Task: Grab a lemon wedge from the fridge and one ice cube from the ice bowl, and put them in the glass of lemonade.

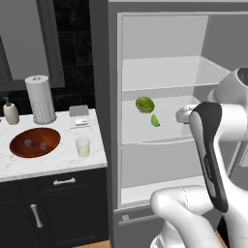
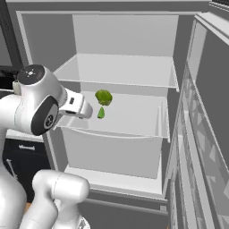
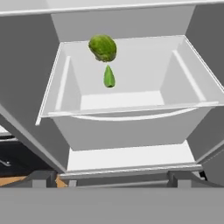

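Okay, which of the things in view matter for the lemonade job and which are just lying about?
For the job:
- lemon wedge, on the middle shelf of the open fridge
- ice bowl, on the counter
- glass, beside the bowl
- gripper, open, at the shelf

Just lying about:
- round green fruit
- white cylinder
- soap bottle

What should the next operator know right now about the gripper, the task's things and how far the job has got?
Gripper: open, empty, at the front of the open fridge.
Lemon wedge: on the fridge's middle shelf, just in front of a larger round green fruit.
Ice bowl with cubes and glass of lemonade: on the marble counter left of the fridge.
Done: fridge opened.
Left: pick the wedge, then one ice cube, drop both in the glass.
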Tool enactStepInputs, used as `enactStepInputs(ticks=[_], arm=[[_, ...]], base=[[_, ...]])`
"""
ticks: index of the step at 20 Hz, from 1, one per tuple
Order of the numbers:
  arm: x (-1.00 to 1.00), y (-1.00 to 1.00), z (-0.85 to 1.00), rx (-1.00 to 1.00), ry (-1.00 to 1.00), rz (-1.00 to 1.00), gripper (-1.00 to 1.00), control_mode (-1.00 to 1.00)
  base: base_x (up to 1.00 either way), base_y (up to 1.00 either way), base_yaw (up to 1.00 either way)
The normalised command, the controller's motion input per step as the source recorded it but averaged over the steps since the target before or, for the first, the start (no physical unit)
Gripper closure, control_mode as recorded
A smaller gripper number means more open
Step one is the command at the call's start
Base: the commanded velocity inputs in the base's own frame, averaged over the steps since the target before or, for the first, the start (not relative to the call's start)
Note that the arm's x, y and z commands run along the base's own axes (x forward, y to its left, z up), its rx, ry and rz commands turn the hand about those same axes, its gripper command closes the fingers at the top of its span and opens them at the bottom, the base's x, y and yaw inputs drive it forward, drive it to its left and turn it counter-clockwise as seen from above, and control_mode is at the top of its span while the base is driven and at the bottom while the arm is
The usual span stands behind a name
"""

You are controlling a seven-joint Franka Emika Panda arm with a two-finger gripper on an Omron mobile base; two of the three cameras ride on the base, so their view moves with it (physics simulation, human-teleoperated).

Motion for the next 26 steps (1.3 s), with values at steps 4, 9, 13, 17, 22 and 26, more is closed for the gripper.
enactStepInputs(ticks=[4,9,13,17,22,26], arm=[[0.66,-0.03,-0.53,0.00,0.04,0.00,-1.00,-1.00],[0.86,0.02,-0.75,0.00,0.04,0.00,-1.00,-1.00],[0.77,0.02,-0.69,0.00,0.07,0.00,-1.00,-1.00],[0.71,0.01,-0.41,0.00,0.10,0.00,-1.00,-1.00],[0.34,0.00,-0.03,0.00,0.10,0.00,-1.00,-1.00],[0.27,0.00,-0.02,0.00,0.02,0.00,-1.00,-1.00]], base=[[0.00,0.00,0.00],[0.00,0.00,0.00],[0.00,0.00,0.00],[0.00,0.00,0.00],[0.00,0.00,0.00],[0.00,0.00,0.00]])
